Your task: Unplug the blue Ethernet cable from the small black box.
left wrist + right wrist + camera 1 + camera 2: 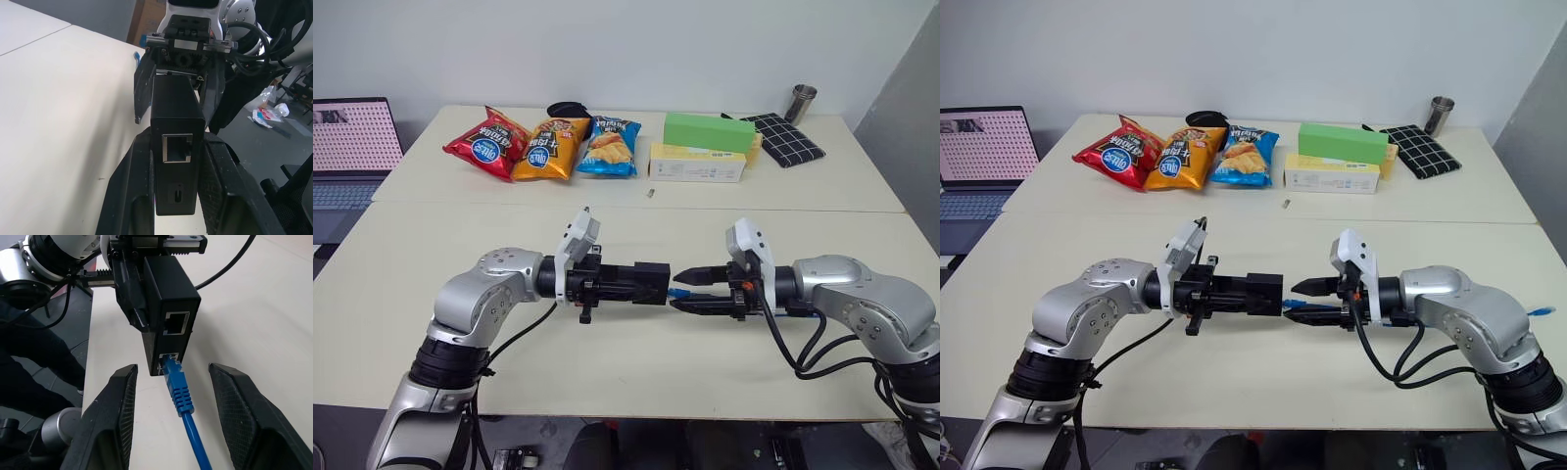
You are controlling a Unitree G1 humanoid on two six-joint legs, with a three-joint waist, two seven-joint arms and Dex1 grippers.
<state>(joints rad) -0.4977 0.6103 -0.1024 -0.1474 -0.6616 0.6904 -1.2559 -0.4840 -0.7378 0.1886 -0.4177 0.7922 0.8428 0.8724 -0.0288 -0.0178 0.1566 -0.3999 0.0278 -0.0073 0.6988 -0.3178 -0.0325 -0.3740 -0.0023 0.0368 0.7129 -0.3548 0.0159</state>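
My left gripper is shut on the small black box and holds it level above the near table, its ports turned toward my right arm. The blue Ethernet cable has its plug at the lower port of the small black box; the upper port is empty. My right gripper faces the box, open, one finger on each side of the plug without touching it. From there the cable runs back along my right arm.
On the far table lie three snack bags, a green box on a pale yellow box, a black checked cloth and a metal cup. A laptop stands at the far left.
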